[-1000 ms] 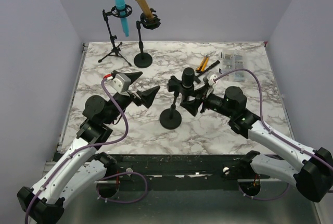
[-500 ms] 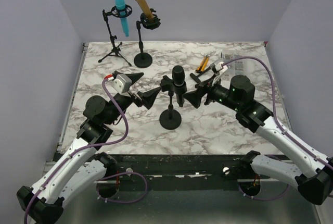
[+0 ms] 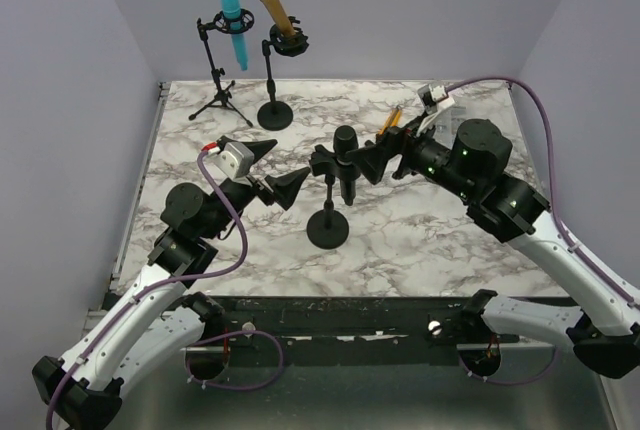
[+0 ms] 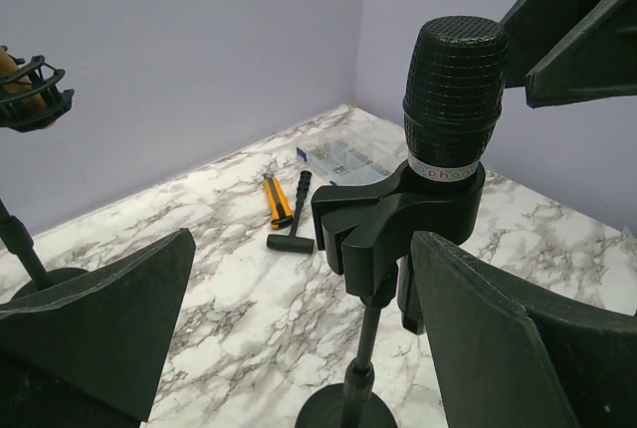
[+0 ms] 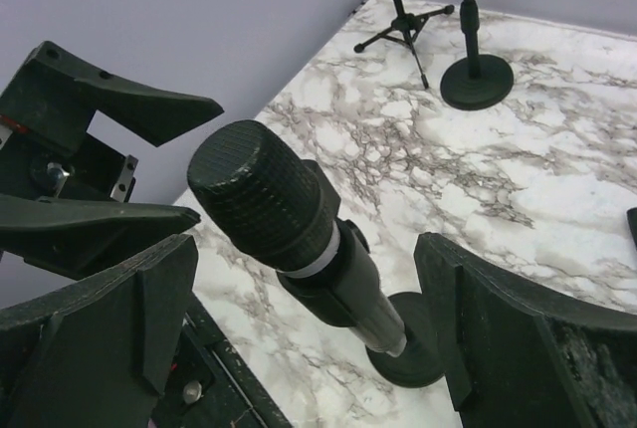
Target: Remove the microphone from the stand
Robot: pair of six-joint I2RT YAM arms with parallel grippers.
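Left arm (image 3: 150, 300) and right arm (image 3: 560, 250): white lower shells, black joint housings. A purple cable (image 3: 232, 240) runs along each arm. Fingers (image 3: 288, 185) black, matte, wide wedge shape. White wrist camera block (image 3: 235, 158), red tab by plug. Small green lights (image 3: 431, 158) on right arm.

The surface (image 3: 440, 240) is white marble threaded with grey veins. The microphone (image 4: 453, 80) is black, with a white band carrying coloured lettering under its meshed head, and its stand (image 3: 328, 225) is black too. Farther back stand a blue microphone (image 3: 234, 25) and a golden-tan microphone (image 3: 272, 2). The utility knife (image 4: 279, 201) is yellow and black. The walls (image 3: 400, 10) are pale lavender and the cables (image 3: 545, 130) purple.
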